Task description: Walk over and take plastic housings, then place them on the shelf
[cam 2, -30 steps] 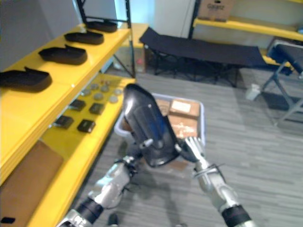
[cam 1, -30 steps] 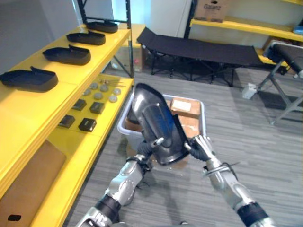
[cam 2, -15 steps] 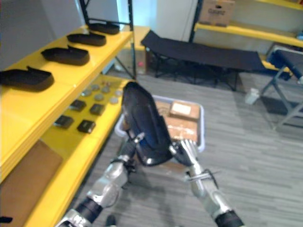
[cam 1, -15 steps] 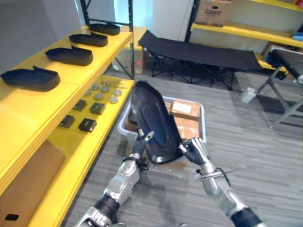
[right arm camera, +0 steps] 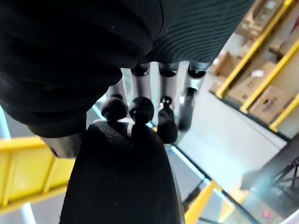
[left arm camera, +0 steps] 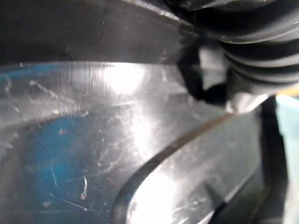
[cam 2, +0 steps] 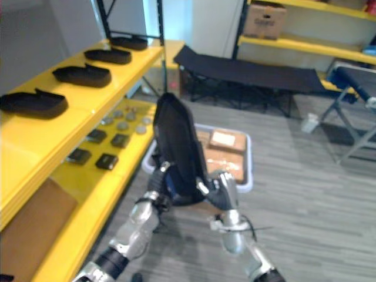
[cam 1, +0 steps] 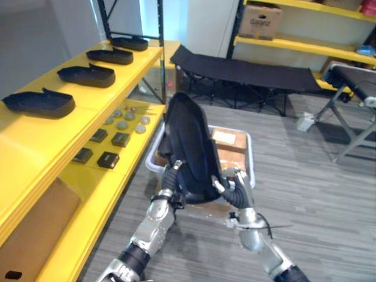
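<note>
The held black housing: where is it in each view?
Left eye view: housing, centre, upright.
Right eye view: just left of centre.
Left wrist view: glossy surface, very close.
Right wrist view: black edge at right robot hand.
Landmark: grey bin behind it, both eye views.

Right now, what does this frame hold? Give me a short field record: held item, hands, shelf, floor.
held item: glossy black curved plastic housing, upright, off the floor
left robot hand: curled on the housing's lower left edge
right robot hand: curled on its lower right edge
yellow metal shelf: on the robot's left; four matching black housings on its upper level
lower level: small black boxes, grey discs
floor: grey plastic bin with cardboard boxes, behind the held housing
task stage: housing not yet shelved
</note>
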